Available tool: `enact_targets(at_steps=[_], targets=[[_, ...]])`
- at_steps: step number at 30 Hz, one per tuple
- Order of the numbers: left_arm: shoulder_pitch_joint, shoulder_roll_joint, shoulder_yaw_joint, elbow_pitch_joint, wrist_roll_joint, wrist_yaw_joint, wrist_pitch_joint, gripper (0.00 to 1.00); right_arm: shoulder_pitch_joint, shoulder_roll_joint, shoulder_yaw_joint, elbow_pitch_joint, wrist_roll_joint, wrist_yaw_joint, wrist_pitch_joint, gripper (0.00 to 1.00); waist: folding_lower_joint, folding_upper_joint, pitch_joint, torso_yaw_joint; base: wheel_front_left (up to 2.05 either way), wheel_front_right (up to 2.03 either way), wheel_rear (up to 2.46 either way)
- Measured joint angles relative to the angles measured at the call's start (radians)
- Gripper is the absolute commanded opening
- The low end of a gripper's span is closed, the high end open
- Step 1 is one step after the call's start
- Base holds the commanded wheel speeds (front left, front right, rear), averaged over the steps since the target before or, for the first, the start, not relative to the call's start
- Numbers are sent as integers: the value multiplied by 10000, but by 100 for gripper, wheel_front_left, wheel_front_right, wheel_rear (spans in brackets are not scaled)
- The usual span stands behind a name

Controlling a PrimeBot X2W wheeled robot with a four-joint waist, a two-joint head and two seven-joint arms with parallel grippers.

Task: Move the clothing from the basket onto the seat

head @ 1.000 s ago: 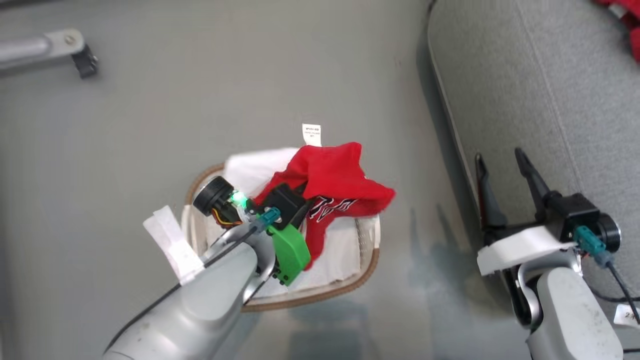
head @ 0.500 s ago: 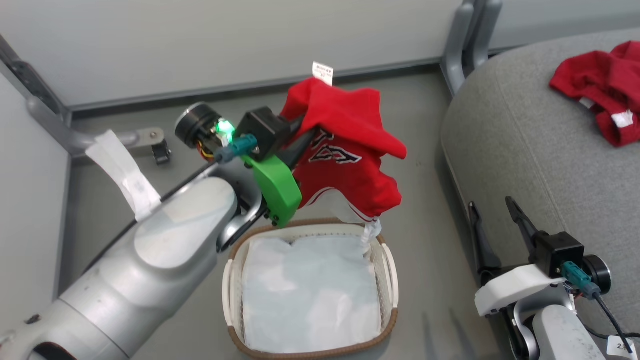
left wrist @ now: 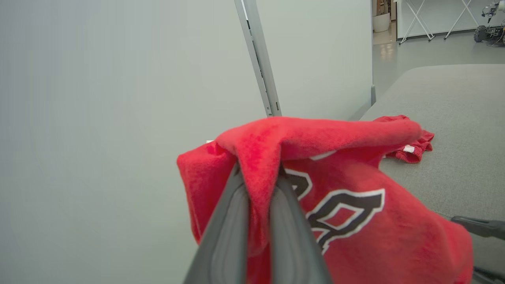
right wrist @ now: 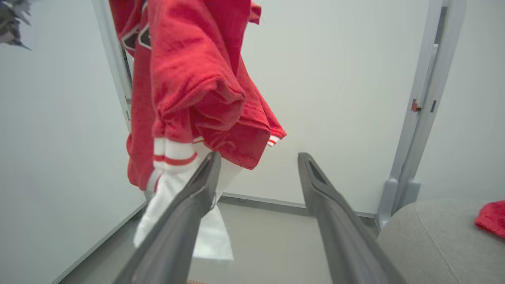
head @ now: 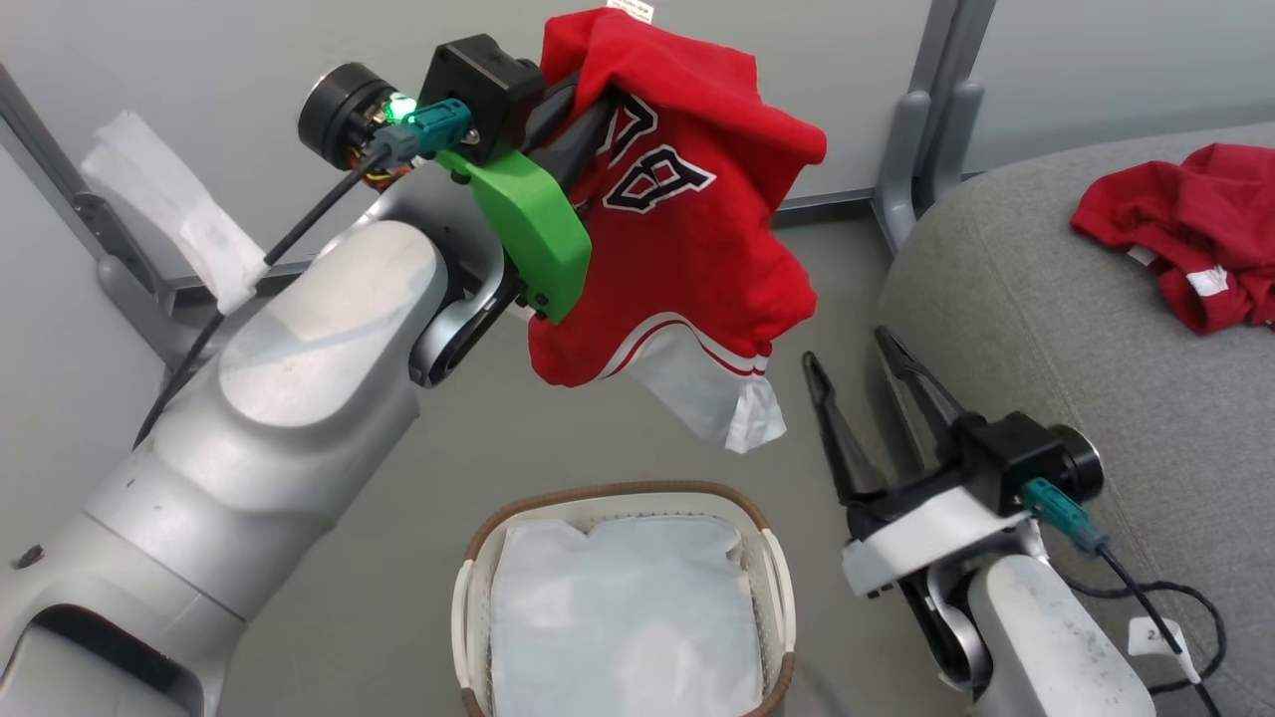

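Observation:
My left gripper (head: 588,95) is shut on a red garment (head: 687,229) with white trim, which hangs high above the white basket (head: 468,597). The left wrist view shows the red garment (left wrist: 355,221) pinched between both fingers (left wrist: 232,213) of my left gripper (left wrist: 258,173). Inside the basket lies a plain white cloth sheet (head: 618,617). Another red garment (head: 1185,229) rests on the grey seat (head: 1046,329) at the right. My right gripper (head: 847,344) stands open beside the seat's edge, empty. In the right wrist view my right gripper (right wrist: 258,157) points at the hanging garment (right wrist: 189,90).
Grey partition walls with metal posts (head: 921,119) stand behind the floor area. A white paper tag (head: 169,214) hangs from my left arm's cable. A black cable (head: 1146,597) trails over the seat by my right wrist.
The head camera tilted up. My left gripper lifted the red garment out of the basket and higher. My right gripper shifted left, nearer the hanging cloth.

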Motion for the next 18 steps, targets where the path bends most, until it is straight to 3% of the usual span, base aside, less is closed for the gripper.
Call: enact_targets(at_steps=[7,18], targets=[[-155,-180,88,328,-111,146,2,0,-849,12,1348,-535,159,0,0,100,0,0,-67,-28,0,0,0],[-149,-539,-69,458,-180,184,-77,0,-2153,4,1494,1381,-779,0,-2,100,0,0,-86,257,0,0,0]])
